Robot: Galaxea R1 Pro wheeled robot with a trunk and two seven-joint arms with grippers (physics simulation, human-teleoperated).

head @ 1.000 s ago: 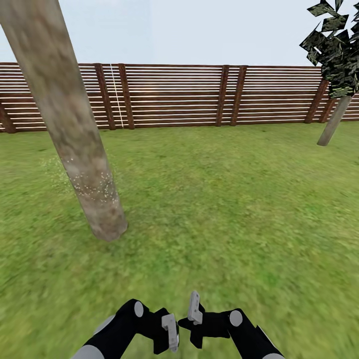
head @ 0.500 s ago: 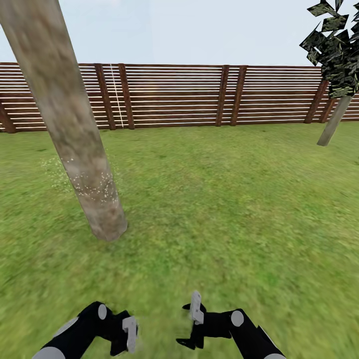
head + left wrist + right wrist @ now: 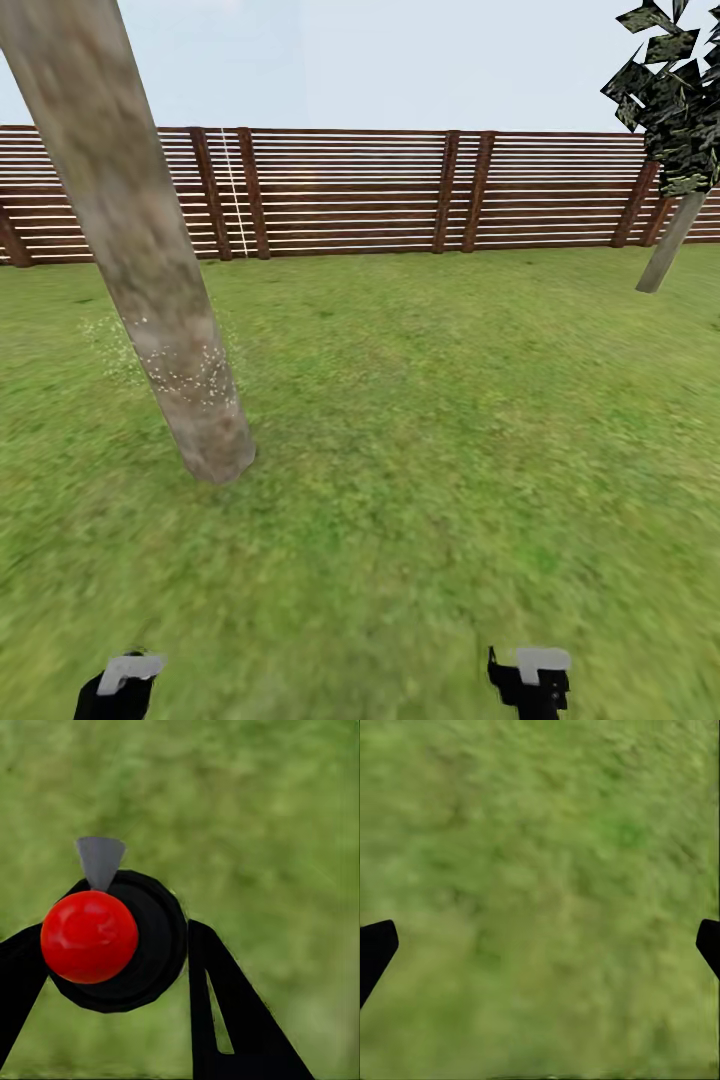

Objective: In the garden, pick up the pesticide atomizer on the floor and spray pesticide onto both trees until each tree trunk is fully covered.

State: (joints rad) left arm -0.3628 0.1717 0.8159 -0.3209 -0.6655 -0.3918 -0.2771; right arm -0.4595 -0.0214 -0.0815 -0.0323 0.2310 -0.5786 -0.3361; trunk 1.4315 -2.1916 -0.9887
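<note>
The near tree trunk (image 3: 150, 290) leans up the left of the head view, with white spray specks on its lower bark and on the grass beside it. The second tree (image 3: 668, 240) stands far right by the fence under dark foliage. My left gripper (image 3: 125, 682) sits at the bottom edge, well short of the near trunk. In the left wrist view it (image 3: 112, 937) is shut on the pesticide atomizer (image 3: 142, 945), a black round body with a red knob and a grey nozzle. My right gripper (image 3: 535, 675) is low at the bottom right. Its (image 3: 540, 945) fingertips stand wide apart over bare grass.
A brown slatted fence (image 3: 350, 190) closes off the back of the lawn. Green grass floor (image 3: 430, 420) stretches between the two trees and in front of me.
Both arms have pulled apart and dropped toward the bottom edge: the left gripper went left, the right one down and right. The trees and the camera have not moved.
</note>
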